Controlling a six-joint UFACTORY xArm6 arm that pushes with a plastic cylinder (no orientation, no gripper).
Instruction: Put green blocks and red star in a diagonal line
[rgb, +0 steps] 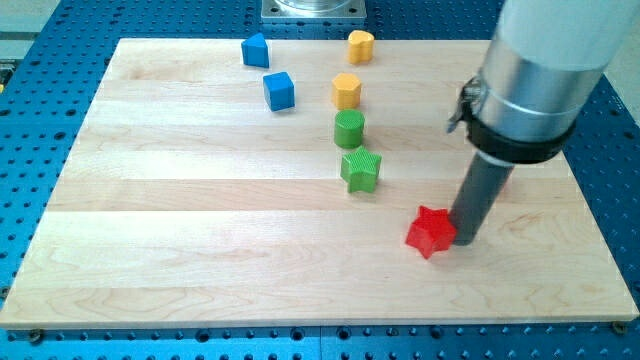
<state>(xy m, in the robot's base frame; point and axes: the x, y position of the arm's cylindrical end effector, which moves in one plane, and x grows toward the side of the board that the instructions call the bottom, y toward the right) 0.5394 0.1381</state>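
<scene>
Toward the view's lower right of the wooden surface (200, 250), my tip (464, 241) is touching the red star (430, 231) from its right. No fingers exist to report. The green cylinder (349, 129) and green star (361, 169) are sitting up-left; judging by this, the next push is nudging the red star into their slant.

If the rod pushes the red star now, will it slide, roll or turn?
The red star will probably slide, not roll: it looks low and flat-based on the smooth wooden board. It may rotate, since my tip meets it at its right edge, on a point rather than a flat face.
</scene>
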